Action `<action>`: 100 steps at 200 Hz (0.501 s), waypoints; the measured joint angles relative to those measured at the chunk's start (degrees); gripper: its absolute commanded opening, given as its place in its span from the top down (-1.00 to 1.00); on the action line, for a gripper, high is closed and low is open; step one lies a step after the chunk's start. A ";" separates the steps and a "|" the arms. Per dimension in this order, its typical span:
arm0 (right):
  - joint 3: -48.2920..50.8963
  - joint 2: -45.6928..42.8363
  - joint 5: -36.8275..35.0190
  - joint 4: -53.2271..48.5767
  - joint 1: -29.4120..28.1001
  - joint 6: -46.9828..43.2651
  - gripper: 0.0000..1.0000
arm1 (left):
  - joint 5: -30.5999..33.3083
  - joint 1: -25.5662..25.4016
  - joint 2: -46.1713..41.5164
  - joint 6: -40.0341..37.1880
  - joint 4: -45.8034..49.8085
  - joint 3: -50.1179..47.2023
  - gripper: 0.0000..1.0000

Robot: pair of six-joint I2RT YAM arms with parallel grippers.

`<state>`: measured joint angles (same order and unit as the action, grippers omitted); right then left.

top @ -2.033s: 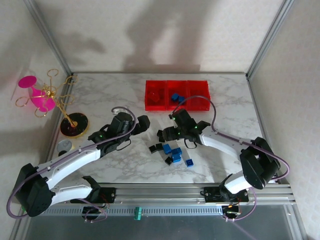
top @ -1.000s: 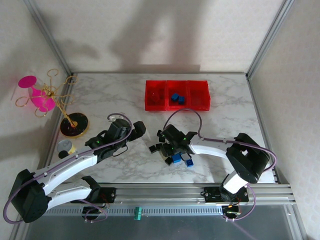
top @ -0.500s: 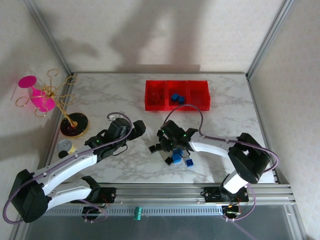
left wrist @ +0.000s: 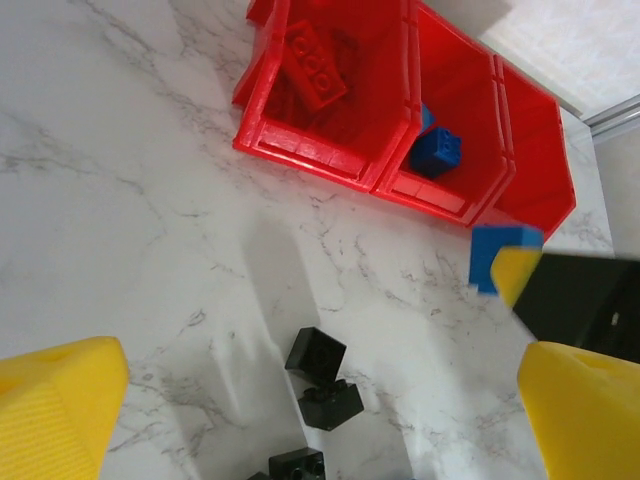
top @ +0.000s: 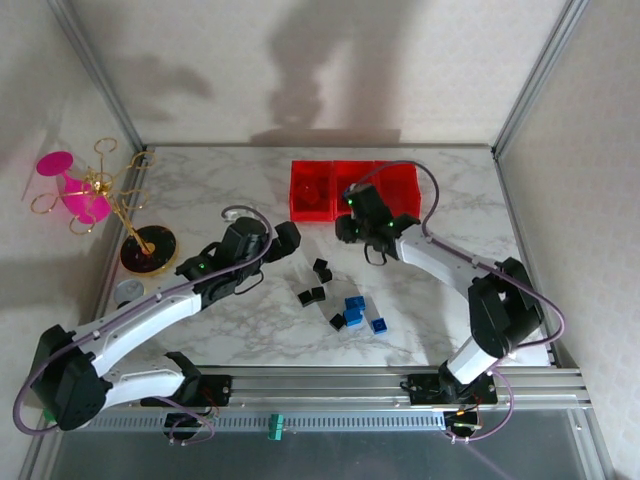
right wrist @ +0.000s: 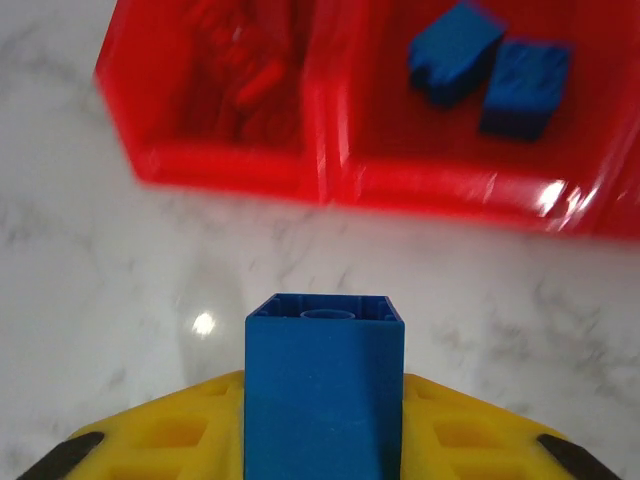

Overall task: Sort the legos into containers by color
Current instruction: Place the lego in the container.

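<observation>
Three joined red containers (top: pixel 310 213) stand at the back of the marble table. Red legos (left wrist: pixel 316 70) lie in the left bin and two blue legos (right wrist: pixel 525 88) in the middle one. My right gripper (top: pixel 350 222) hovers just in front of the bins, shut on a blue lego (right wrist: pixel 324 385) that stands up between its yellow fingers (right wrist: pixel 160 440). That blue lego (left wrist: pixel 500 255) also appears in the left wrist view. My left gripper (top: pixel 285 243) is open above the table, left of the loose black legos (left wrist: pixel 317 352) and blue legos (top: pixel 355 305).
A gold wire stand with a pink glass (top: pixel 85 195) rises from a round black base (top: pixel 150 252) at the left edge. A small round object (top: pixel 128 292) lies near it. Metal frame posts bound the table's back corners.
My right gripper has risen from the loose pile with a blue lego and moved back toward the bins. My left arm has shifted slightly forward.
</observation>
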<state>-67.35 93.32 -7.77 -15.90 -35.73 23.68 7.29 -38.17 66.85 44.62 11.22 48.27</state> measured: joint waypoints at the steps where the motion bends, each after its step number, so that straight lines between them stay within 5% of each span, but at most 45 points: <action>1: -0.13 0.11 -0.02 0.04 0.13 -0.02 0.34 | 0.00 0.02 0.13 -0.09 -0.02 0.09 -0.99; 70: -14.51 17.09 -3.78 5.38 7.02 -3.15 0.33 | -0.04 1.97 6.25 -2.23 -3.04 5.05 -0.99; 100: -21.64 23.96 -4.44 6.84 8.20 -4.66 0.10 | -0.11 2.58 8.48 -2.45 -3.76 6.64 -0.99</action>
<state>-88.99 117.27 -12.21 -9.06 -27.53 19.03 7.18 -35.59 75.33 42.17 7.46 54.92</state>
